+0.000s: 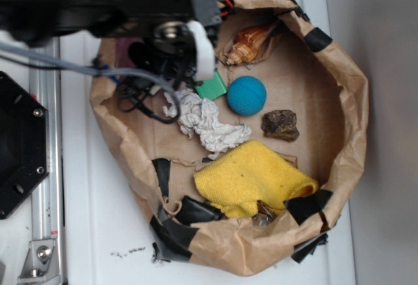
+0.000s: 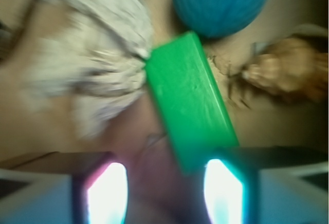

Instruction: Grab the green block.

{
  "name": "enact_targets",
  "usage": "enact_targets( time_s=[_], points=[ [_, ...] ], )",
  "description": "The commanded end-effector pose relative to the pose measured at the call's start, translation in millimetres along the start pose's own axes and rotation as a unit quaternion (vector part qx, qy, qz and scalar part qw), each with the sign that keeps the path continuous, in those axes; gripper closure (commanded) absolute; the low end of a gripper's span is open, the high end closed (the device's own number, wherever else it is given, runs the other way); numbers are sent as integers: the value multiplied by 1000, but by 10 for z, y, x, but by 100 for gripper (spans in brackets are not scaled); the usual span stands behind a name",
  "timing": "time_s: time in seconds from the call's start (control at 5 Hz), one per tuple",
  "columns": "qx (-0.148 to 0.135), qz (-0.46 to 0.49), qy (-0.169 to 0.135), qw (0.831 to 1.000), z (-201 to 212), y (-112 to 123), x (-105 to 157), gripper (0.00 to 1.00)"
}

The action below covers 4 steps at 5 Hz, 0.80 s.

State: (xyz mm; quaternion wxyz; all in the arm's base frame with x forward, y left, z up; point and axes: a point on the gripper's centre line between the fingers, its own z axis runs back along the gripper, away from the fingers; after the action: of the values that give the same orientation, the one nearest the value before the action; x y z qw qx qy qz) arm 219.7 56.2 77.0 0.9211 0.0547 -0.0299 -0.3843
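The green block (image 1: 211, 87) lies on the brown paper floor, between a crumpled white cloth and a blue ball. Most of it is hidden under my arm in the exterior view. In the wrist view the green block (image 2: 190, 100) runs diagonally, and its near end reaches down to the inner side of my right finger (image 2: 223, 193). My gripper (image 2: 167, 185) is open, with a wide gap between the two glowing fingers and nothing clamped. Seen from outside, the gripper (image 1: 192, 69) hangs over the block.
The blue ball (image 1: 247, 95) sits right beside the block's far end. The crumpled white cloth (image 1: 206, 121) touches its left side. A seashell (image 1: 251, 43), a dark rock (image 1: 281, 125) and a yellow towel (image 1: 251, 177) lie inside the rolled paper bag wall (image 1: 346, 102).
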Motion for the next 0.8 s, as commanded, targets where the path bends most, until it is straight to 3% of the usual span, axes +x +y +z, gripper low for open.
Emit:
enact_targets(
  time_s=[0.0, 0.2, 0.4, 0.6],
  points=[
    [-6, 252, -12, 968, 391, 66, -118, 0],
    [-6, 293, 6, 956, 324, 95, -105, 0],
    [-2, 197, 4, 980, 244, 101, -35, 0],
    [11, 124, 0, 992, 105, 62, 75, 0]
  ],
)
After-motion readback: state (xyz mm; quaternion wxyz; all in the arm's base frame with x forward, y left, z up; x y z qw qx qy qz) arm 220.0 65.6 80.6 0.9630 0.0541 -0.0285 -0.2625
